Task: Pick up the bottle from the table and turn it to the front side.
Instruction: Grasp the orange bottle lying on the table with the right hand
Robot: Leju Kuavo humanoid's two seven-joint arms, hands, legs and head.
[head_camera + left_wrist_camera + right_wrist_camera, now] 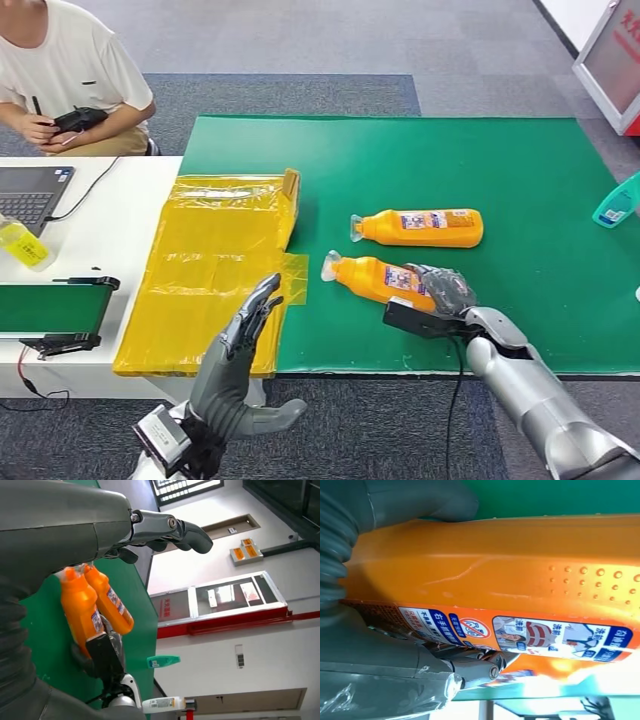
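Observation:
Two orange bottles lie on their sides on the green mat (pixel 490 170). My right hand (pixel 444 290) grips the base end of the nearer bottle (pixel 370 276), its clear cap pointing left. In the right wrist view that bottle (pixel 501 575) fills the picture, with the thumb (pixel 425 500) over one side and fingers (pixel 471 662) under the labelled side. The farther bottle (pixel 419 228) lies free behind it. My left hand (pixel 234 365) is raised with fingers spread, holding nothing, in front of the yellow sheet. The left wrist view shows both bottles (pixel 81 607) and the right hand (pixel 100 652).
A yellow plastic sheet (pixel 211 270) covers the white table's right part. A person (pixel 68 80) sits at the far left with a controller, near a laptop (pixel 30 195). A teal bottle (pixel 619 205) lies at the mat's right edge. A small green-belted unit (pixel 53 310) sits at left.

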